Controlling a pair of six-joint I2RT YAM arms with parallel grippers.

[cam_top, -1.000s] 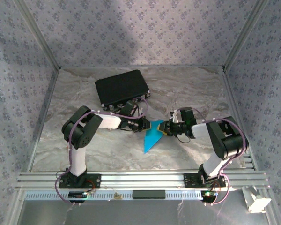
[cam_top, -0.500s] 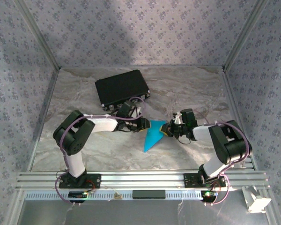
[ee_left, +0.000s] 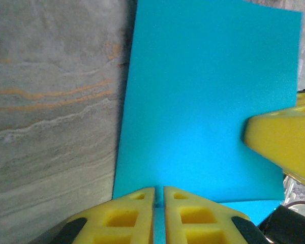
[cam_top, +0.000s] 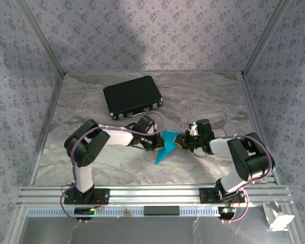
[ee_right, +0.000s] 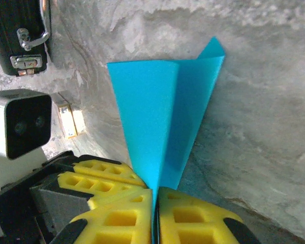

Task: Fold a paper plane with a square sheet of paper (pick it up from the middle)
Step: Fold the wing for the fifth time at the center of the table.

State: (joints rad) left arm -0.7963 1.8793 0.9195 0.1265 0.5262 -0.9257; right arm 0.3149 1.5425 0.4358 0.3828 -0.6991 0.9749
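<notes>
1. Since a second ago the left gripper (cam_top: 160, 142) has slid nearer; the paper plane (cam_top: 166, 146) stays mid-table (cam_top: 208, 96).
2. With the left pressed shut against its face, only the right gripper (cam_top: 179, 141) pinches this smooth, creased cyan dart, seemingly by its edges.

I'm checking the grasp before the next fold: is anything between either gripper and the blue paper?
Nothing visible. Only the right gripper has its fingers shut on the folded cyan paper itself; the left gripper's are shut against its face. The black case lies apart, farther back.
</notes>
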